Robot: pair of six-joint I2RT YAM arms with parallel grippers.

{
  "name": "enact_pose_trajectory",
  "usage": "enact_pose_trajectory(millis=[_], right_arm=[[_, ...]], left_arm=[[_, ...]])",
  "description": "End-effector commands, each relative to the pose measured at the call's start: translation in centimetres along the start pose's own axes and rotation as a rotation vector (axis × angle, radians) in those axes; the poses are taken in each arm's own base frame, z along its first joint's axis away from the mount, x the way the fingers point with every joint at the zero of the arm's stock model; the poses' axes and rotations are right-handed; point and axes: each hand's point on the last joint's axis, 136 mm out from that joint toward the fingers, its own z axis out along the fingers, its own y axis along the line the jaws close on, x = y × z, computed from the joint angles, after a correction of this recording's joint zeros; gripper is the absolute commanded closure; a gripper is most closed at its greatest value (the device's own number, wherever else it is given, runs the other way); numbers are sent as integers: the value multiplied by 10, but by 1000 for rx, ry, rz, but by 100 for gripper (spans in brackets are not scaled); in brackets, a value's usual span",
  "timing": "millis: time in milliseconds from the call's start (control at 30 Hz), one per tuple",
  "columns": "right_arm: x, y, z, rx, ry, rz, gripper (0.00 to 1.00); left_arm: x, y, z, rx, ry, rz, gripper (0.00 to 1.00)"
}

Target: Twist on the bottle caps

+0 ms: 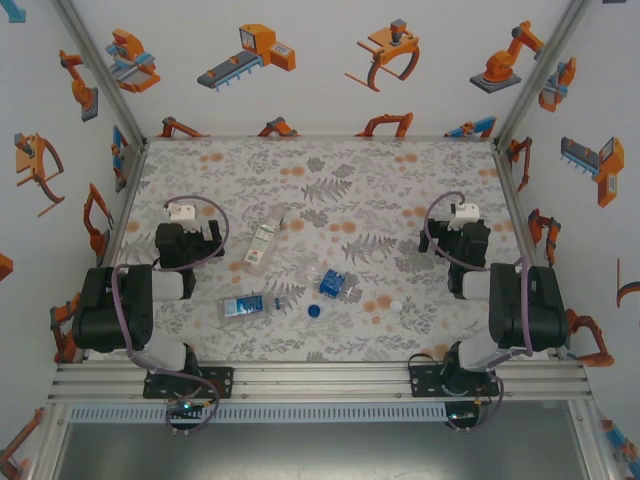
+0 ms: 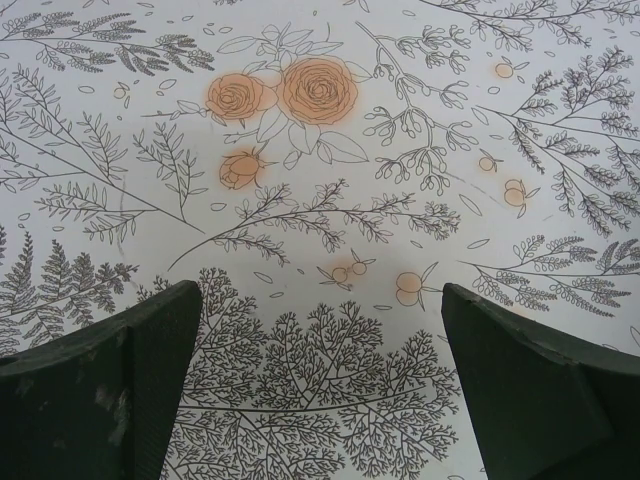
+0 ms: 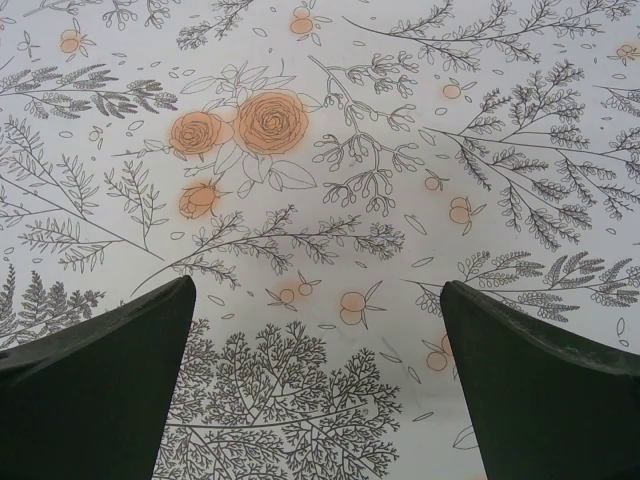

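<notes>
Bottles: You are looking at three bottles, all lying on their sides near the middle of the counter [image 1: 350, 180]. None is standing upright.
Slim bottle: The white-and-green bottle [image 1: 262, 243] is lying farthest back, toward the left arm's side.
Blue-labelled bottles: The left blue bottle [image 1: 243, 305] is lying nearer the front, and the centre blue bottle [image 1: 333, 283] is lying close to the middle.
Caps: A blue cap [image 1: 314, 310] is sitting loose on the counter just beside the centre blue bottle. A white cap [image 1: 397, 305] is sitting alone further right, apart from every bottle. You are not getting a clear look at a third cap; it is too small to pick out.
Progress: By these views you are at the very start. No cap is sitting on a bottle neck, so nothing is screwed on yet.
Left end effector: The left end effector [image 2: 320, 300] is hanging with its jaws spread wide, gripping nothing, over bare flowered cloth well left of the bottles.
Right end effector: The right end effector [image 3: 318, 295] is also standing wide and empty, over bare cloth well right of the bottles.
Remaining: You are probably facing all three pairings, each needing one arm steadying a bottle while the other is bringing and turning its cap.
</notes>
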Motion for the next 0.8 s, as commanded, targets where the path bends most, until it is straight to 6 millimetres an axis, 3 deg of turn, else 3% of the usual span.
enact_pose_trajectory(millis=[0, 367, 467, 767], right_arm=[[-4, 1, 0, -11, -20, -12, 1], [-4, 1, 0, -9, -19, -9, 1], [-4, -15, 2, 82, -3, 30, 1], [-3, -15, 2, 84, -2, 27, 1]], left_arm=[[-13, 3, 3, -13, -27, -11, 3], [-13, 3, 3, -10, -28, -14, 3], [-13, 3, 3, -8, -27, -15, 3], [-13, 4, 3, -9, -26, -18, 3]])
